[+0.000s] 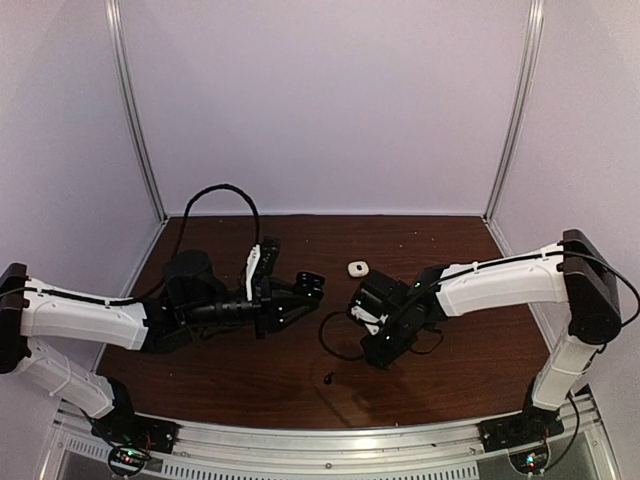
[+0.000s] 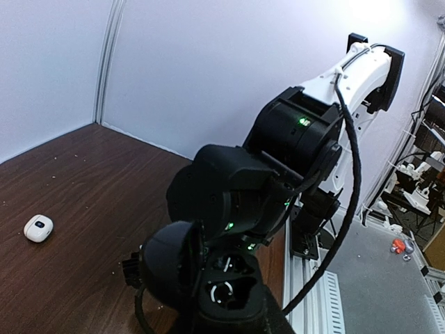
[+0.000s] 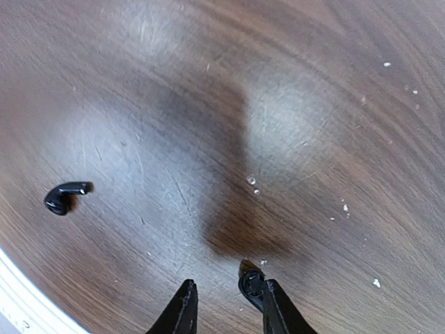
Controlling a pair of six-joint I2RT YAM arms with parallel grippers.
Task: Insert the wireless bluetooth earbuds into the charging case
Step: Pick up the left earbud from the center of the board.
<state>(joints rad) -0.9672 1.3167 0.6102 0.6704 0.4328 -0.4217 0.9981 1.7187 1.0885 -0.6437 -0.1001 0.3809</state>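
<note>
My left gripper holds a black charging case above the table, its lid swung open to the left and two dark cavities showing. The fingers themselves are hidden under the case. My right gripper points down at the wood with its fingers apart. A small black earbud lies on the table below the tip of the right finger. Another black earbud lies loose on the table to the left, also seen as a black earbud in the top view.
A small white case sits shut on the brown table behind the two grippers, seen too as the white case. The right arm fills the space just beyond the held case. Black cables loop near both wrists.
</note>
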